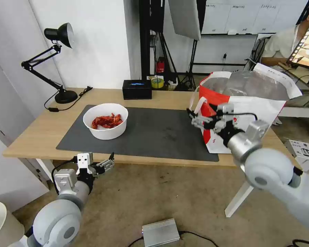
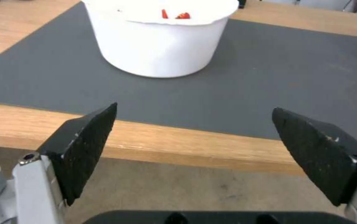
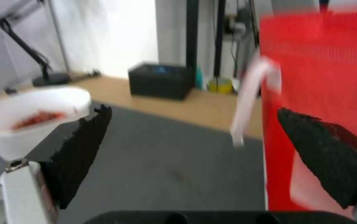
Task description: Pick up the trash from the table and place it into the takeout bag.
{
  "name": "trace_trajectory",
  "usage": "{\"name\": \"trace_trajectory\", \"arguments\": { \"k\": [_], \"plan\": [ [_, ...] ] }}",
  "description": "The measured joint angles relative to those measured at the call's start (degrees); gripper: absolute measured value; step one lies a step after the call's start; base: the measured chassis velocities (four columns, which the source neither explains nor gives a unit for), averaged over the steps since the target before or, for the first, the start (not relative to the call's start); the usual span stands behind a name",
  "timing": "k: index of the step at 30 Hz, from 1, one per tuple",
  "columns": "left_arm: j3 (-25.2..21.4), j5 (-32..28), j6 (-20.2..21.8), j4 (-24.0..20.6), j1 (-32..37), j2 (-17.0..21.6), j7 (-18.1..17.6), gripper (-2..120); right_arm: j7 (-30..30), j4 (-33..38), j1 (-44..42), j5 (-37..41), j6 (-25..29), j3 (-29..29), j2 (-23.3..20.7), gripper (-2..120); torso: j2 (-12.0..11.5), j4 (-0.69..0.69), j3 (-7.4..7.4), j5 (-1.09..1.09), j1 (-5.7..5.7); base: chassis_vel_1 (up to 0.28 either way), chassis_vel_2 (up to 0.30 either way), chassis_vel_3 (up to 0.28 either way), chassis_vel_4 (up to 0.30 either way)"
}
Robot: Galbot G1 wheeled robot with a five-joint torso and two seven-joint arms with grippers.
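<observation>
The left claw was parked just above and in front of the table's near edge, jaws spread wide with nothing between them, as seen plainly in the left wrist view, where the two black pads stood well apart. Straight ahead of that claw, further onto the grey mat, the white bowl of red crayfish shells was sat upright, untouched and not far from the claw's tips. The bowl was seen from low down there, so only a couple of red bits peeked over the rim. The right claw was held up over the mat, right beside the red side panel of the takeout bag, also spread open and empty; one pad was shown against the red panel, but whether it was actually touching couldn't be told. A white strap handle was hanging just beside that claw's tips. The bag itself was stood upright on the mat's far right end, mouth gaping, silver lining visible inside. Beyond both claws, at the back of the table, a black box was set down, and off to the left claw's far side a black desk lamp was stood by the wall. The bowl was also caught in the right wrist view, well apart from that claw.
</observation>
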Motion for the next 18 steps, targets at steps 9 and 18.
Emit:
{"name": "trace_trajectory", "arguments": {
  "k": [9, 18],
  "plan": [
    [-1.24, -0.02, 0.00, -0.20, 0.35, 0.50, 0.02, 100, 3.66, 1.03, -8.19, -2.58, -2.05, 0.43, 0.47, 100, 0.00, 0.00, 0.00, 0.01, 0.00, 0.000, 0.000, 0.000, 0.000],
    [-2.57, 0.00, -0.01, -0.66, 1.82, 0.48, 0.04, 100, 7.10, 2.77, -15.52, -5.01, -2.92, 1.36, -0.45, 100, 0.00, 0.00, 0.00, 0.00, 0.00, 0.000, 0.000, 0.000, 0.000]
  ]
}}
